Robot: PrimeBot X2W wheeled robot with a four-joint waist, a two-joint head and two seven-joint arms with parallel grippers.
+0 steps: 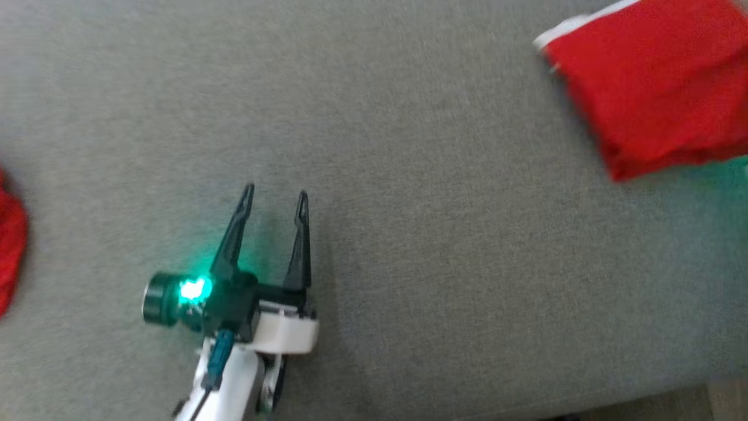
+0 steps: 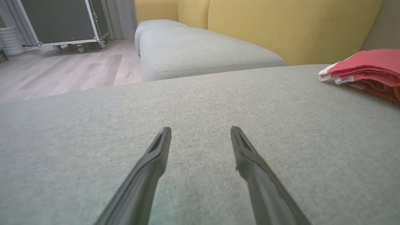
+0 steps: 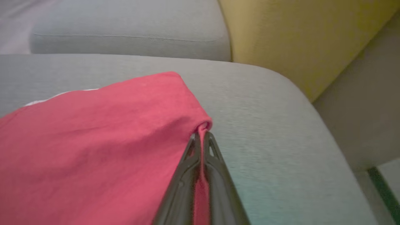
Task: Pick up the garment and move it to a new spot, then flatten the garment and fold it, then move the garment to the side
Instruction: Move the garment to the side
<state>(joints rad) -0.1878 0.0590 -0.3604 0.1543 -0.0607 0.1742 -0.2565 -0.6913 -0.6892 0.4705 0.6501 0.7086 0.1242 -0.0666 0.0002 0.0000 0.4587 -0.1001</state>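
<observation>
The garment (image 1: 654, 82) is red with a white trim, folded, and lies at the far right of the grey cushion (image 1: 409, 204). In the right wrist view my right gripper (image 3: 202, 137) is shut on a corner of the garment (image 3: 93, 140), with red cloth pinched between its fingers. My left gripper (image 1: 274, 202) hovers open over bare cushion at lower left, well away from the garment. From the left wrist, the left gripper (image 2: 200, 132) has nothing between its fingers, and the garment (image 2: 368, 67) lies off to the right.
More red cloth (image 1: 9, 245) lies at the left edge of the head view. A yellow backrest (image 2: 281, 25) stands behind the cushion, with another grey seat cushion (image 2: 200, 50) beside it. A wheeled case (image 2: 62, 22) stands on the wooden floor (image 2: 62, 72).
</observation>
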